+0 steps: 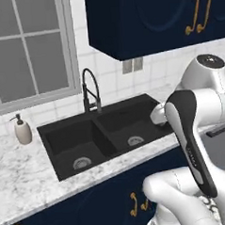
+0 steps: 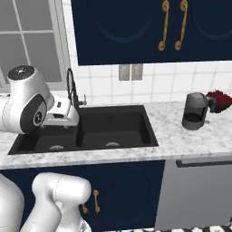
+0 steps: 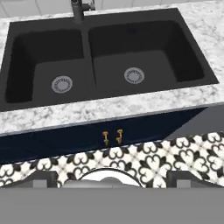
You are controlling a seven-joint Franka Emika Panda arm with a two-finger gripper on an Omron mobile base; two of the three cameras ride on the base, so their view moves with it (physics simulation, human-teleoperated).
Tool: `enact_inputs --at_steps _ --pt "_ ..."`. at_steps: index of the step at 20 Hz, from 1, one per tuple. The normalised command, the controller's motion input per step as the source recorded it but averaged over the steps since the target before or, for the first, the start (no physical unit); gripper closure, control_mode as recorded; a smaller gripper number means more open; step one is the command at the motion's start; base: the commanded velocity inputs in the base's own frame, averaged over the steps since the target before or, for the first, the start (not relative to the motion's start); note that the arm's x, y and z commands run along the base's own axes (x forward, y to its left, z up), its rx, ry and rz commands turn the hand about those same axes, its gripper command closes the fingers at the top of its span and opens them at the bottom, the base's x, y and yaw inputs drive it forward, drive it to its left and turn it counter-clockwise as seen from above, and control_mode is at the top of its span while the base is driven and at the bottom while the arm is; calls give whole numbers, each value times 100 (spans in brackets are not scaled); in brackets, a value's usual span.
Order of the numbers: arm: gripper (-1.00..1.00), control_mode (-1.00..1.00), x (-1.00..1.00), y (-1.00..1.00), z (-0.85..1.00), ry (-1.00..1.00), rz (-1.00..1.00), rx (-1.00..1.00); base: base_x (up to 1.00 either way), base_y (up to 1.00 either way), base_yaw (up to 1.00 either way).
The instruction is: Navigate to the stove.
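The stove is out of view. I face a black double-basin sink [image 1: 101,134] [image 2: 90,129] [image 3: 109,57] set in a white marble counter [image 1: 23,171] [image 2: 181,140]. My arm is folded in front of it, with the hand held over the counter's front edge and looking down. In the hand view my gripper [image 3: 114,178] is open, its two dark fingertips [image 3: 41,177] wide apart over the patterned floor, with nothing between them.
A black faucet [image 1: 90,90] [image 2: 72,88] stands behind the sink and a soap dispenser [image 1: 22,130] sits to its left. To the right are a dark grey jug [image 2: 195,111], a red-filled bowl [image 2: 220,100] and a grey dishwasher front [image 2: 199,190]. Navy cabinets [image 2: 149,27] hang above.
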Motion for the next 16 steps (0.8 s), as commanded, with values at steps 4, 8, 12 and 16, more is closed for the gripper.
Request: enact_inputs --at_steps 4,8,12,16 --pt "-100 100 0 0 0 0 0 0 0 0 -100" --pt "-100 100 0 0 0 0 0 0 0 -32 -92" --pt "-100 100 0 0 0 0 0 0 0 -63 -82" --pt "-100 100 0 0 0 0 0 0 0 -90 -74"
